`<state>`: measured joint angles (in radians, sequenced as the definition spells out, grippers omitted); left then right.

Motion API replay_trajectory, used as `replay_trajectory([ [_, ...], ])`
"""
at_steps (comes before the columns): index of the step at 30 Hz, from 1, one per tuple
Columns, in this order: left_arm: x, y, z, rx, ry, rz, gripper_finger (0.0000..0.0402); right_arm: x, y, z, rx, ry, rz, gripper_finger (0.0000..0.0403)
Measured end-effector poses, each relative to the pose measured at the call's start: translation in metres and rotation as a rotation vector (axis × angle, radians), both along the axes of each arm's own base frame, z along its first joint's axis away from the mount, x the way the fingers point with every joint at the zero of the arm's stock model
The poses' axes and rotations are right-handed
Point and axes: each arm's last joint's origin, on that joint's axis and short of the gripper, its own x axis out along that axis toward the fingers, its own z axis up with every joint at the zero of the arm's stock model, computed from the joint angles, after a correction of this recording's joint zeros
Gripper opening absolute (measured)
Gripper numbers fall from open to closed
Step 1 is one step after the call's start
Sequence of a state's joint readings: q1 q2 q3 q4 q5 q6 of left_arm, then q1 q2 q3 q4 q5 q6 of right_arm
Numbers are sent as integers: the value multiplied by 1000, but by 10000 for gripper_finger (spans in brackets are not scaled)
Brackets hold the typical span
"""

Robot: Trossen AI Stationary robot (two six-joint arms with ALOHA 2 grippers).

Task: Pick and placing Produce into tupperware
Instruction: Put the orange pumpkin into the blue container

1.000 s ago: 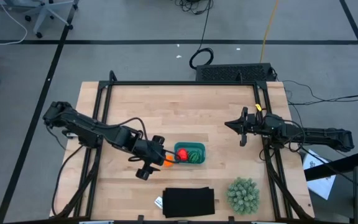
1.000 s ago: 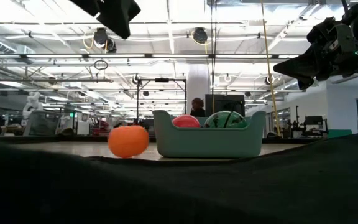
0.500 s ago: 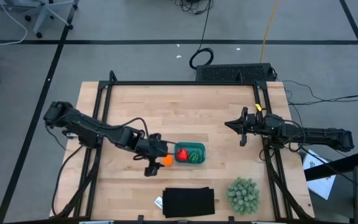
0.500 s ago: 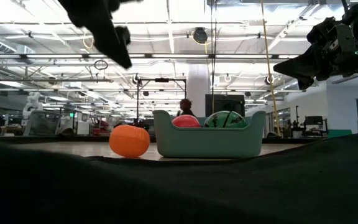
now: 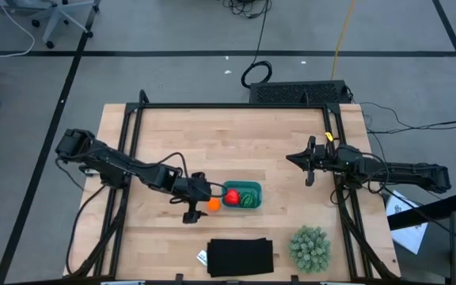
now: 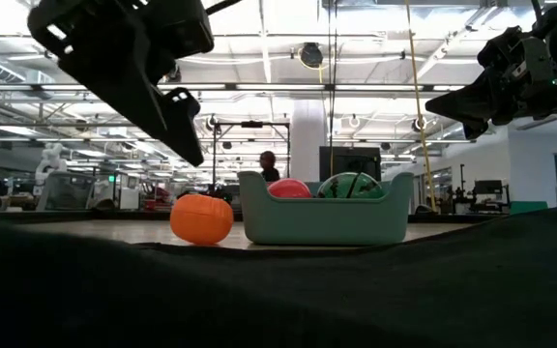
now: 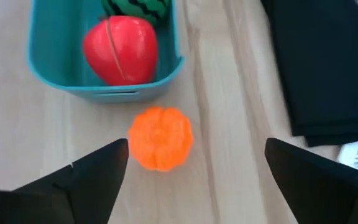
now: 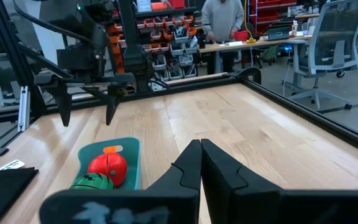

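The round orange produce (image 7: 161,138) rests on the wood next to the teal tupperware (image 7: 104,90), just outside its short wall. Inside the tupperware lie the red produce (image 7: 119,50) and the dark green round one (image 7: 135,6). My left gripper (image 7: 196,149) hangs open above the orange produce (image 5: 213,204), slanting down, one finger on each side of it and touching nothing. In the low view it (image 6: 187,145) stands only a little above the orange produce (image 6: 201,219). My right gripper (image 5: 291,158) waits shut at the table's right, level and clear of everything.
A black flat rectangle (image 5: 241,257) lies near the table's front edge, with a pale-green spiky plant ball (image 5: 309,248) to its right. Black frame rails (image 5: 133,134) run along the table's left and right sides. A person (image 8: 222,18) stands in the room beyond.
My left gripper has come down toward the orange produce, rolling a little as it sank. The produce and the tupperware have stayed where they were.
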<state>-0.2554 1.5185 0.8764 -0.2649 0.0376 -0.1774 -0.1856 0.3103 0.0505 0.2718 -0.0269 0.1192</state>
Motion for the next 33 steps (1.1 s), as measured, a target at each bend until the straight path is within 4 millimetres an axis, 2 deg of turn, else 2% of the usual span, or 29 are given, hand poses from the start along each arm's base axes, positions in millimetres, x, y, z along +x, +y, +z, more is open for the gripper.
replay_trajectory([
  [9, 5, 12, 1, 20, -32, 29, 396, 0, 0, 0, 0, 0, 0, 0],
  [19, 20, 16, -30, 14, 24, 6, 400, 0, 0, -1, 2, 13, -1, 0],
  [33, 30, 15, -63, 24, 90, -17, 400, 1, 0, -2, -3, 25, -2, 0],
])
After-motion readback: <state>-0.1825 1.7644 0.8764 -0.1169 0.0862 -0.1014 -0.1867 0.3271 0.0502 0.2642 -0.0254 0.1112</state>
